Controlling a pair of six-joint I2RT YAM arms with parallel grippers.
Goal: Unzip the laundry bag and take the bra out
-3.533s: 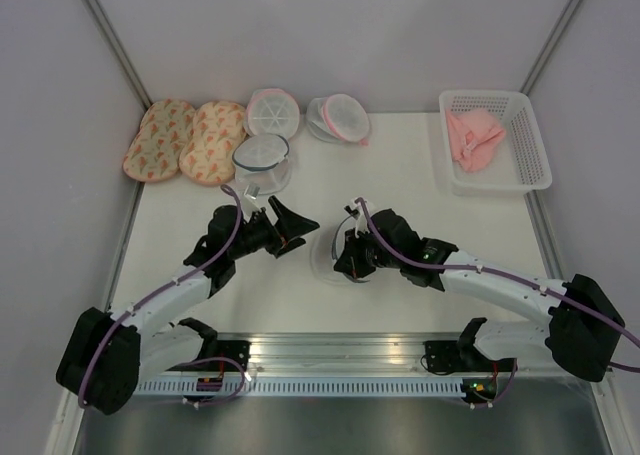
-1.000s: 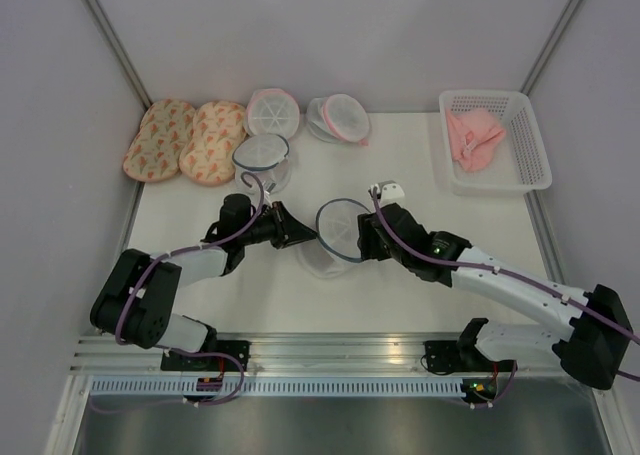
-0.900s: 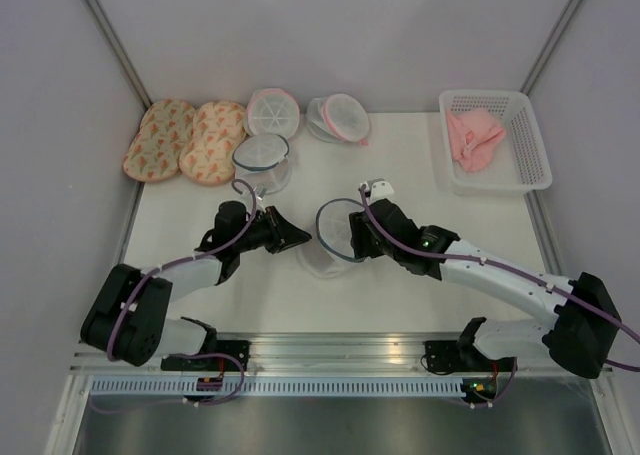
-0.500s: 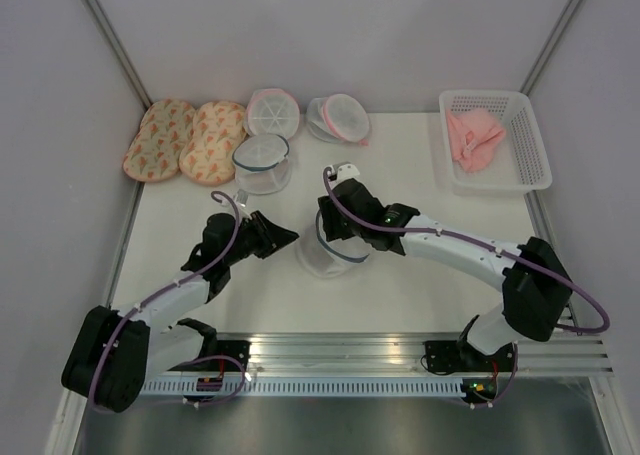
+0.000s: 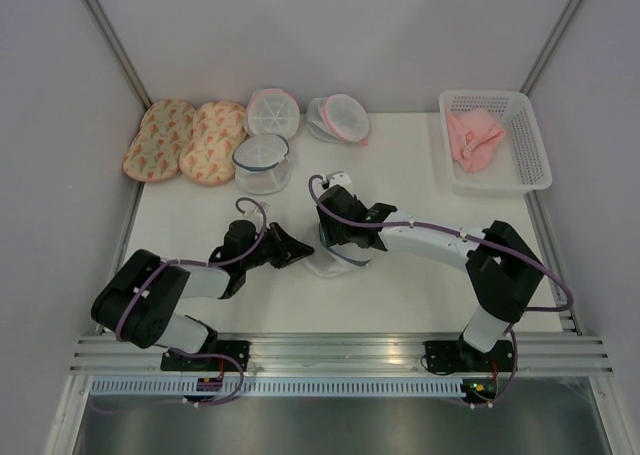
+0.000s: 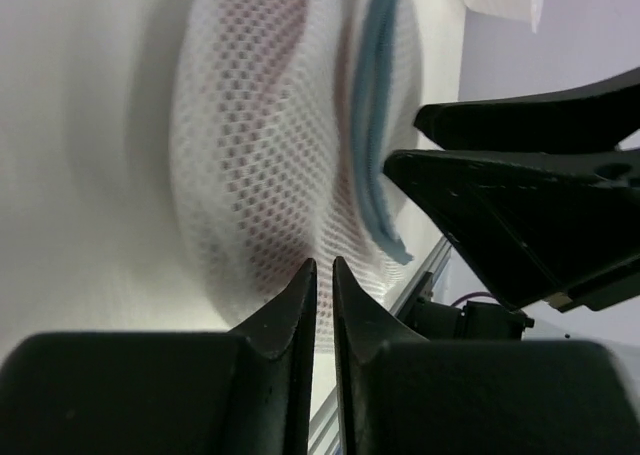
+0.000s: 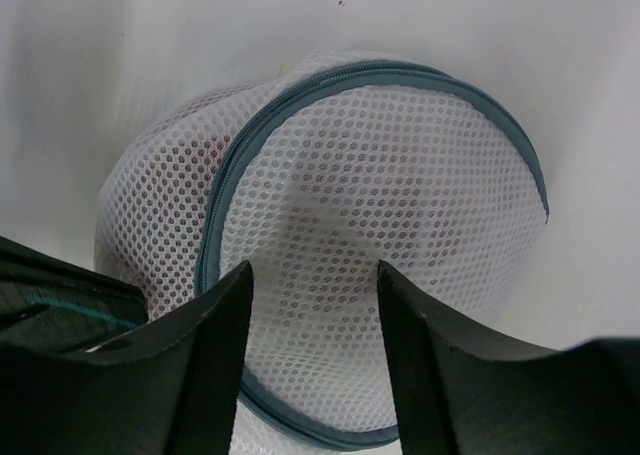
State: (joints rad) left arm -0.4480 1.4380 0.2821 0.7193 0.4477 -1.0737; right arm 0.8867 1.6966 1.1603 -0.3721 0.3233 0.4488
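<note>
Just off the tips of the left gripper [image 6: 323, 267], spotted the laundry bag [image 7: 380, 225], lying on the white table [image 5: 200, 205] between that gripper and the right gripper [image 7: 315, 270]. Saw white honeycomb mesh, domed and puffed, ringed by a blue-grey rim band. Caught a dull red shade through the mesh and took it for the bra [image 7: 180, 170], its shape too blurred to read. Could not tell whether the zip was undone. Found the left fingers [image 6: 270, 315] pressed almost together, only a sliver of gap showing, tips up against the lower edge of the mesh; made out nothing pinched between them. Over at the right gripper, found the fingers [image 7: 425, 355] spread wide, the bag's rounded face filling the space ahead of and between them. From the left wrist view, saw one dark right fingertip [image 6: 430, 180] just beside the blue-grey rim; could not say whether touching.
</note>
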